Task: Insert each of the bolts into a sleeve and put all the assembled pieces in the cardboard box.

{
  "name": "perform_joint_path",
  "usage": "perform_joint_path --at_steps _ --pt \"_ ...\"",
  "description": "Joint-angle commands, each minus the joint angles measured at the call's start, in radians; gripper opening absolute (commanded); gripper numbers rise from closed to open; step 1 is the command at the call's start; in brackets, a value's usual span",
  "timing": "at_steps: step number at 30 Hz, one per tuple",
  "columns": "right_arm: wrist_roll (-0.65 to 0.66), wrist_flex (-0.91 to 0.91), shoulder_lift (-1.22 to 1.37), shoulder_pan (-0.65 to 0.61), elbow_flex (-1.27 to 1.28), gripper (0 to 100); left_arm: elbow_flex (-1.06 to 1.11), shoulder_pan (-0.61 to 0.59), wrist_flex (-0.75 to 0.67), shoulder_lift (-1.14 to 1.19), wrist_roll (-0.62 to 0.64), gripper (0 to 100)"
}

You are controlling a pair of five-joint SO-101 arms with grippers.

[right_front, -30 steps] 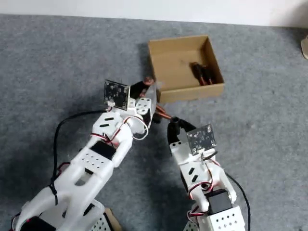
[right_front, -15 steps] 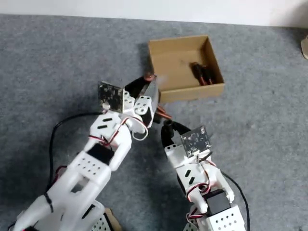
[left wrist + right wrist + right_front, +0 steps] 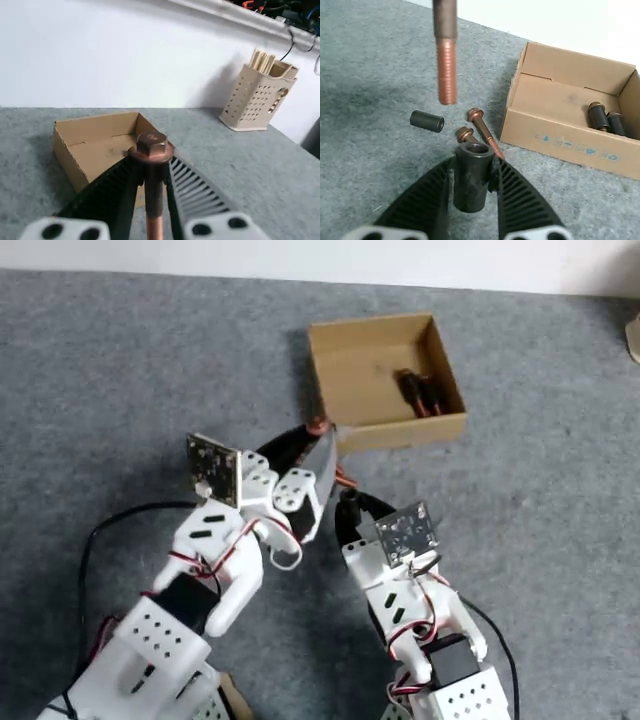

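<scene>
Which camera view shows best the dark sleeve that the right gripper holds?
The right wrist view. There the sleeve stands upright between the fingers of the right gripper, with its open top plainly visible. In the high view it is a small dark shape at the tip of the arm.

This looks like a small robotics lab or workshop bench. A grey felt mat (image 3: 120, 360) lies under the cardboard box (image 3: 95, 140). Behind the box stands a plain white wall (image 3: 100, 50). Well apart from the box is a perforated holder (image 3: 257, 97) with wooden sticks, and loose cables (image 3: 260, 6) run along the wall higher up.
</scene>
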Motion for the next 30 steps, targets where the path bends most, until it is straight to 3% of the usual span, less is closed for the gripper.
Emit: perform_joint_path --at_steps 1,12,27,30 --pt "0.012 0.001 -0.022 -0.010 0.111 0.5 0.005 0.008 0.000 -0.056 0.074 1" --pt "0.018 -0.050 -0.022 -0.010 0.111 0.5 0.018 0.008 0.040 -0.056 0.201 1" --pt "0.020 -0.122 -0.024 -0.033 0.111 0.5 -0.013 0.002 0.037 -0.054 0.192 1" --pt "0.020 -0.120 -0.024 -0.053 0.111 0.5 -0.030 0.007 0.031 -0.054 0.126 1"
